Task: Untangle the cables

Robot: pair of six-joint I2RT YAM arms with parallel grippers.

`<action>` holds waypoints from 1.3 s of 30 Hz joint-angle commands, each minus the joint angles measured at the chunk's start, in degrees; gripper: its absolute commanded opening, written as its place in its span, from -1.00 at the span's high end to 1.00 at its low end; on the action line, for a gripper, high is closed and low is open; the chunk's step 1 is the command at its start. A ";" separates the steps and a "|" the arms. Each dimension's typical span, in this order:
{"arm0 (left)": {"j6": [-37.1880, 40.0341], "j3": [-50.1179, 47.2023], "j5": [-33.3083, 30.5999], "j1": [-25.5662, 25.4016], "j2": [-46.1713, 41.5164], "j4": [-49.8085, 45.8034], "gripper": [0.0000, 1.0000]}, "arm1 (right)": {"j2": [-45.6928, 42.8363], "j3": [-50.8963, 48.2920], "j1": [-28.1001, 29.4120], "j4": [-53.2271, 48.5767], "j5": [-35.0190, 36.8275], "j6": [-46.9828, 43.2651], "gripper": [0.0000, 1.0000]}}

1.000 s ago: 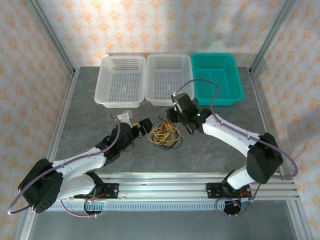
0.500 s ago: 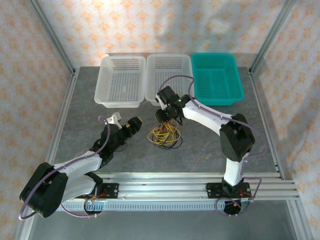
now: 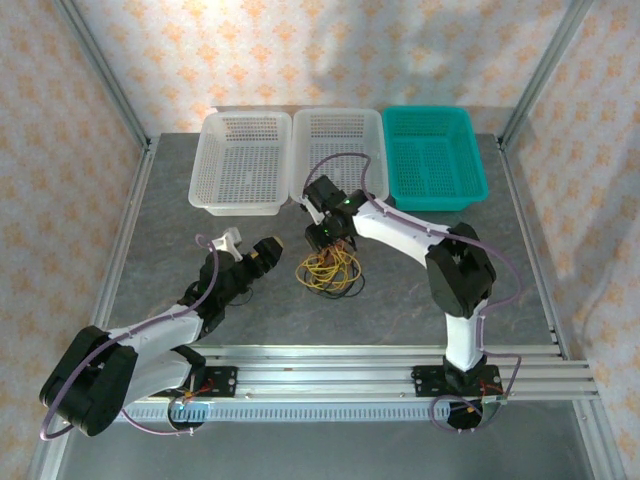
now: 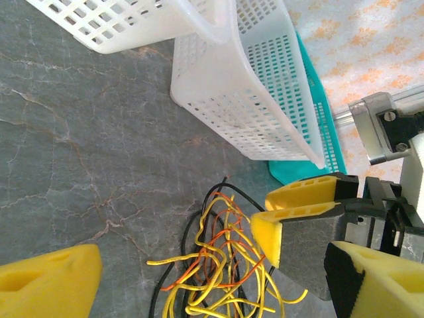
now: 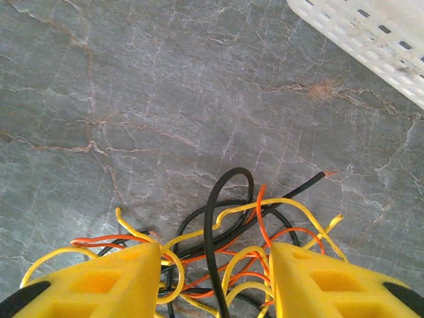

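1. The cables (image 3: 330,270) lie in one knotted heap of yellow, black and orange-red loops on the table (image 3: 420,300), near the front of the middle white basket (image 3: 338,150).
2. My right gripper (image 5: 213,258) hangs over the heap with its jaws apart, one finger on each side of the loops, gripping nothing.
3. My left gripper (image 3: 268,250) sits just left of the heap, jaws wide and empty.
4. I judge this the picking step: no strand is separated yet.
5. Next I'd close on a single strand — the black loop (image 5: 237,170) arching out of the pile looks freest — and draw it out slowly. My left would need to pin the rest so the whole heap doesn't drag along.
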 commanded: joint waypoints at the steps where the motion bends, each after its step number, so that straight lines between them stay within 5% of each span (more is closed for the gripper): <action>1: 0.81 -0.66 0.78 0.55 -0.15 2.27 -0.76 | 1.16 2.10 0.21 -1.63 2.63 -1.23 0.11; 16: 3.27 0.96 1.37 0.11 1.92 -0.36 -0.78 | -0.31 0.49 0.30 0.01 2.72 -1.28 0.67; 24: 5.97 5.44 3.21 -4.15 9.61 -0.38 -0.91 | -4.63 -3.22 0.25 4.12 3.84 -0.86 1.00; 39: 9.41 15.25 2.57 -9.88 23.37 -2.15 -0.98 | -9.94 -9.25 -1.51 11.14 -2.53 1.22 1.00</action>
